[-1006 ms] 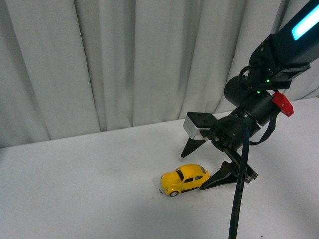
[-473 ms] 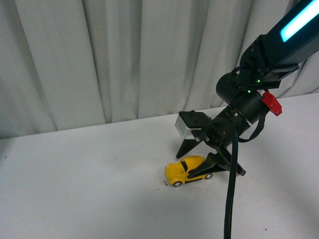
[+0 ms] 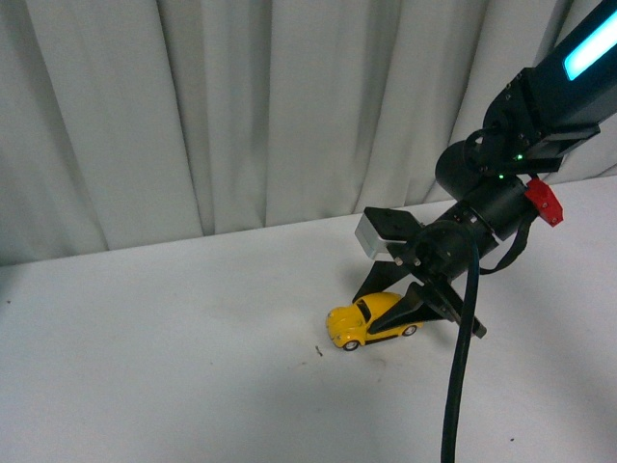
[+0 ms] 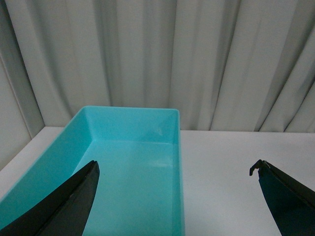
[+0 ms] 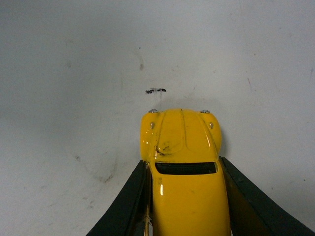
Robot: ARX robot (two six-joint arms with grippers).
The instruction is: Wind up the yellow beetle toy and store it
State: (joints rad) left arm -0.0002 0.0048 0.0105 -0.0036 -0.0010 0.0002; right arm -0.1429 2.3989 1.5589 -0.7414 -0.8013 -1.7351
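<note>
From where I stand the job looks to be in its early part. The yellow beetle toy [image 3: 371, 323] sits on its wheels on the white table [image 3: 145, 367], out in front of the grey curtain [image 3: 193, 116], with a small dark speck [image 3: 318, 351] on the tabletop just off its nose. The right gripper [image 3: 374, 314] is down over the rear half of the car. In the right wrist view its two black fingers [image 5: 134, 196] press in against the toy's flanks on either side, so I take it as clamped on the beetle rather than merely straddling it. The car's wheels seem to be touching the table, not lifted. Whether any winding is done I cannot tell. Nothing here shows a spring or key, and if it is a pull-back car the drag along the table may or may not be under way. Storing is plainly not done. The left wrist view shows a teal bin [image 4: 133, 125] with nothing in the part I can see, and the left gripper [image 4: 173, 167] hangs over it with fingers spread wide, holding nothing. What is left, as I judge it, is to finish the wind-up, then carry the toy to that bin — which the front view does not show — and let it go inside.
</note>
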